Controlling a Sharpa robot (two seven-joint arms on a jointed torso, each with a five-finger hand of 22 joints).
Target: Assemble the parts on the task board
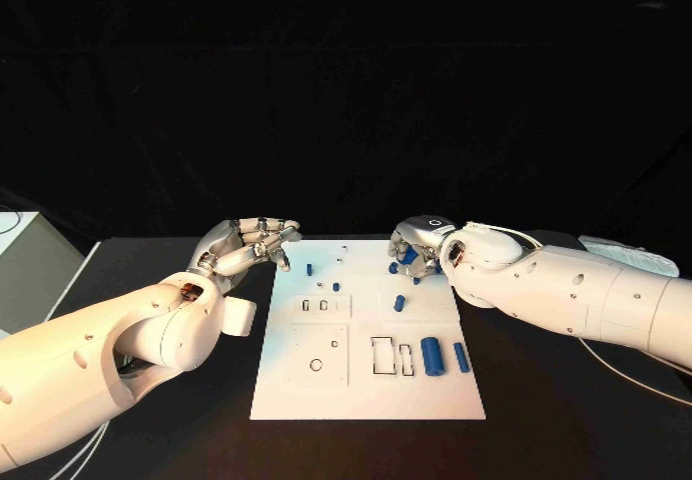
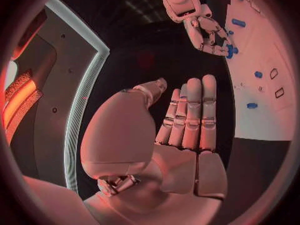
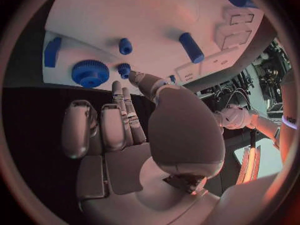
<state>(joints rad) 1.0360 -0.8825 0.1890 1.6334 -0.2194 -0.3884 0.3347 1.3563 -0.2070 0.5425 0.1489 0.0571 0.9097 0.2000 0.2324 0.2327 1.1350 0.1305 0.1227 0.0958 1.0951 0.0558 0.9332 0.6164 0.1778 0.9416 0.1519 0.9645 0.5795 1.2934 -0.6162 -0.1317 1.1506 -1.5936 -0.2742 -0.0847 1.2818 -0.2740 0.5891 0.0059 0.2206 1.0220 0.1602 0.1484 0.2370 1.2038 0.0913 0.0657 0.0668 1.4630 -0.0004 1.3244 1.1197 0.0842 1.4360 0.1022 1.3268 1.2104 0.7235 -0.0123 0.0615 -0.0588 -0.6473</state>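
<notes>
The white task board (image 1: 368, 395) lies mid-table, with recesses (image 1: 387, 355) in its near half. Blue parts lie on it: two cylinders (image 1: 431, 356) (image 1: 462, 357) near the right edge, and small pegs (image 1: 309, 268) (image 1: 400, 302) farther back. My right hand (image 1: 423, 243) is over the board's far right corner. There its thumb and a fingertip meet on a small blue gear (image 3: 124, 70), beside a larger blue gear (image 3: 90, 73) and a blue cylinder (image 3: 191, 47). My left hand (image 1: 253, 245) hovers at the far left corner, its fingers (image 2: 190, 115) partly bent and nothing in it.
A pale box (image 1: 29, 265) stands at the table's left edge. A white cable (image 1: 635, 375) runs under my right arm. Black table surface borders the board on both sides and in front.
</notes>
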